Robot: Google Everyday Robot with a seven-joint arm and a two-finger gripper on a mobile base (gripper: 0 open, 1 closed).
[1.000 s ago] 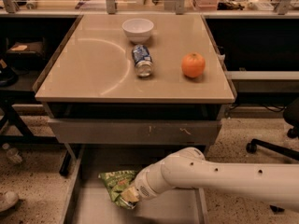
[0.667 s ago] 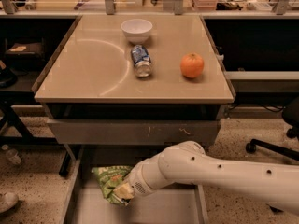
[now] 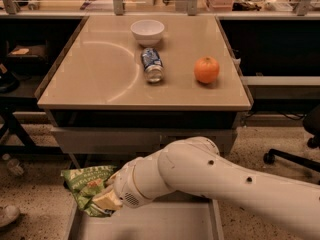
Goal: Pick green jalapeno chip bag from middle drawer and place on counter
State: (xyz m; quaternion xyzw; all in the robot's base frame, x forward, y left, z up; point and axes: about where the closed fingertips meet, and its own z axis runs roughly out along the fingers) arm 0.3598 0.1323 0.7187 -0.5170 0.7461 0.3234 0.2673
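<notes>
The green jalapeno chip bag [image 3: 86,184] is held in the air over the left wall of the open middle drawer [image 3: 150,224], near the frame's lower left. My gripper [image 3: 106,198] is shut on the bag's lower right edge, at the end of my white arm [image 3: 210,181] that reaches in from the right. The drawer's flat grey floor shows below the arm. The beige counter [image 3: 100,79] with its curved arc mark lies above and behind the drawer.
On the counter stand a white bowl [image 3: 147,31], a blue-and-white can [image 3: 151,65] lying on its side, and an orange [image 3: 206,70]. A grey front panel [image 3: 100,141] sits under the counter edge. An office chair base [image 3: 292,156] is at right.
My gripper has moved left and up with the chip bag, lifting it from inside the drawer to above its left wall.
</notes>
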